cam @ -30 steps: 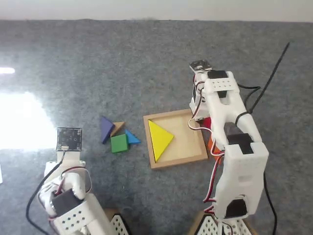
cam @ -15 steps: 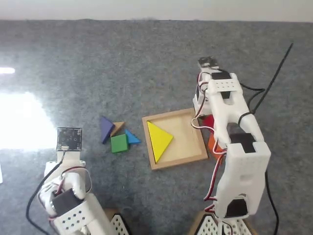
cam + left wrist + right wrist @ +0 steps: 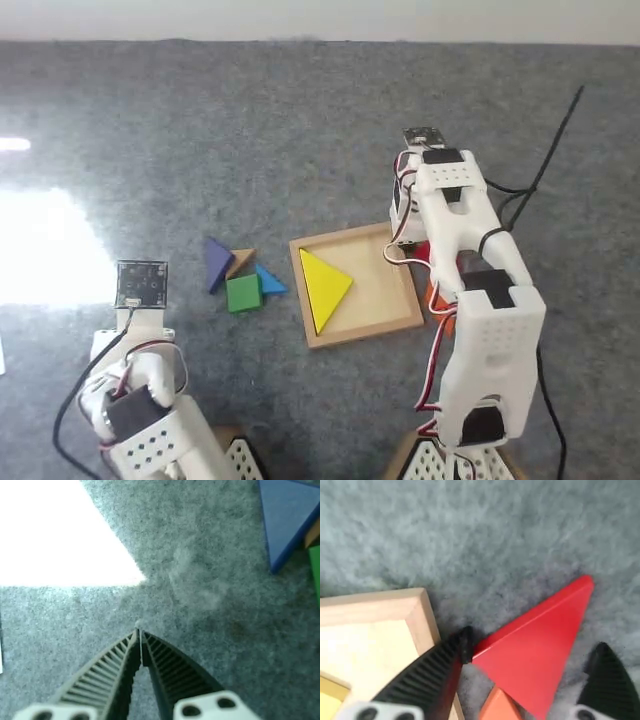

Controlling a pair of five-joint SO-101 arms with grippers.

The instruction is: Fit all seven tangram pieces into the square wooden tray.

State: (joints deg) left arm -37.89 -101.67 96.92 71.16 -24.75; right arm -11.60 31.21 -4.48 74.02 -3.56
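Red triangular tangram piece [image 3: 540, 635], flat on grey counter [image 3: 470, 530] just right of square wooden tray [image 3: 422, 617], lies between spread jaws of right gripper [image 3: 534, 650], long edge slanting across gap; right arm nearer.

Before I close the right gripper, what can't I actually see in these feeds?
High view: the right arm covers most of the red triangle and orange piece beside the tray.
Right wrist view: the picture edge cuts off the orange piece, so its shape is unclear.
Right wrist view: whether the right gripper touches the red triangle cannot be told.
Left wrist view: the edge cuts off the blue triangle and green piece.
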